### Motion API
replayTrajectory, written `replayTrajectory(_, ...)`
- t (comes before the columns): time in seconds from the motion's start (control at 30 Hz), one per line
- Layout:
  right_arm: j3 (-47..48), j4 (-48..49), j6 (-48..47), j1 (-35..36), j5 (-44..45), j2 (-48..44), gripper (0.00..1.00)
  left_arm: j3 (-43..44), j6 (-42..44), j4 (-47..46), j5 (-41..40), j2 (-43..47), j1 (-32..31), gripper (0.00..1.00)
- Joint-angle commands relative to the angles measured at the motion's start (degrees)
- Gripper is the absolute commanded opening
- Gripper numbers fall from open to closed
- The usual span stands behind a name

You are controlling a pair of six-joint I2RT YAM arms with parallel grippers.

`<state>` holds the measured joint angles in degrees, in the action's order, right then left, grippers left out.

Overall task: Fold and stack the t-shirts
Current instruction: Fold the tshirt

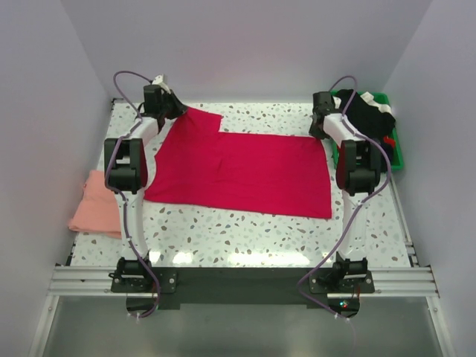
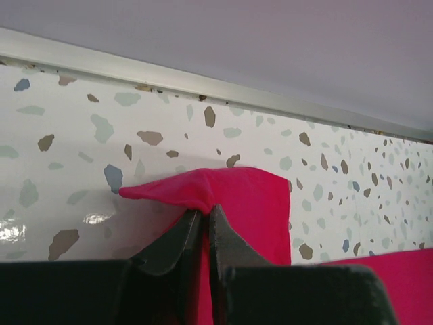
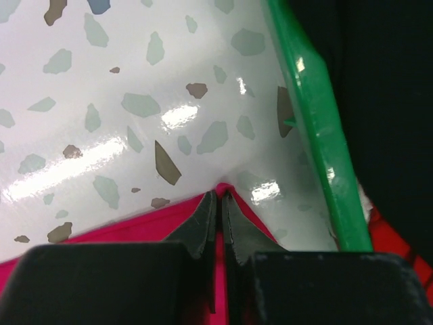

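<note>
You are starting a fold on the red shirt [image 1: 245, 171], spread flat mid-table [image 1: 245, 238]. Your left gripper [image 2: 205, 211] is pinched shut on its far left corner. Your right gripper [image 3: 219, 198] is closed tight on the far right corner, beside the green bin [image 3: 314, 135]. The pink shirt [image 1: 95, 204] lies at the left edge. Next, probably open both grippers and let go of the corners.

Spread t-shirt [image 1: 245, 171] mid-table; second t-shirt [image 1: 95, 204] at left edge; bin [image 1: 399, 149] far right
</note>
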<state>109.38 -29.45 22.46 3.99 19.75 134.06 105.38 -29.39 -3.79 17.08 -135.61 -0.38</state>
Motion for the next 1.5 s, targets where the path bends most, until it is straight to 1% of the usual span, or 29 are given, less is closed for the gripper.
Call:
replayTrajectory(0.0,2.06,-0.34,1.01,-1.53,-1.29,-5.21,0.0,4.56,0.91,-1.31,-1.7,2.46,0.12,0.0)
replayTrajectory(0.2,0.84,-0.26,1.36,-2.41,-2.7,-7.58,0.0,7.82,1.7,0.63,-2.58,2.1,0.38,0.0)
replayTrajectory(0.4,-4.25,1.24,1.54,-2.58,-3.84,-12.67,0.0,5.19,1.88,0.72,-2.93,4.74,0.38,0.0)
replayTrajectory(0.5,-8.11,1.85,1.71,-2.58,-4.01,-16.01,0.0,1.77,1.7,0.1,-3.19,7.55,0.38,0.0)
replayTrajectory(0.9,-26.83,4.05,4.35,-2.58,-5.42,-28.58,0.0,-21.43,-1.64,-4.73,-6.01,23.98,2.05,0.0)
replayTrajectory(1.03,-31.59,4.14,5.31,-2.58,-5.42,-32.19,0.0,-29.94,-3.31,-5.43,-7.93,28.73,2.23,0.0)
replayTrajectory(1.13,-34.49,3.97,5.84,-2.58,-5.25,-34.56,0.0,-34.61,-4.71,-5.17,-9.43,32.68,2.32,0.0)
replayTrajectory(1.33,-40.21,4.67,6.81,-2.67,-6.3,-37.55,0.0,-41.3,-7.35,-4.29,-12.07,37.08,2.32,0.0)
replayTrajectory(1.47,-43.99,5.72,7.25,-2.58,-6.83,-39.66,0.0,-43.07,-8.23,-2.63,-13.83,38.67,2.32,0.0)
